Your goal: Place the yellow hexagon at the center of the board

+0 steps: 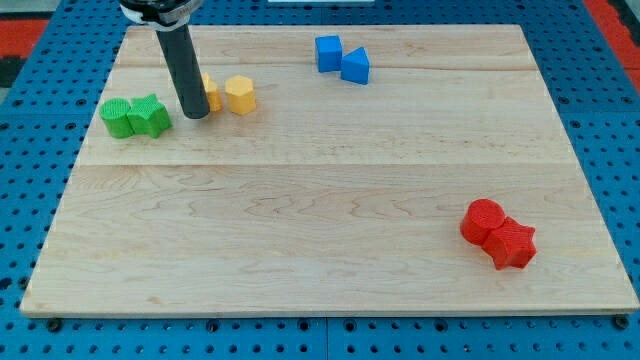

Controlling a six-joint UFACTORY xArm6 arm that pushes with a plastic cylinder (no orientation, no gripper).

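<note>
The yellow hexagon sits in the upper left part of the wooden board, well away from the board's middle. Just to its left lies a second yellow block, mostly hidden behind the dark rod, so its shape cannot be made out. The two yellow blocks are very close, perhaps touching.

My tip rests on the board at the lower left edge of that hidden yellow block, so the block stands between my tip and the hexagon. There is no end effector with jaws here, only the plain rod, so nothing is being gripped.

Further toward the view's left, two green blocks sit side by side and touching, near the board's left edge and a short way from my tip. Near the view's top, a blue cube and a blue wedge-like block touch each other. At the lower right, a red cylinder and a red star-like block are pressed together. The board lies on a blue perforated desk.
</note>
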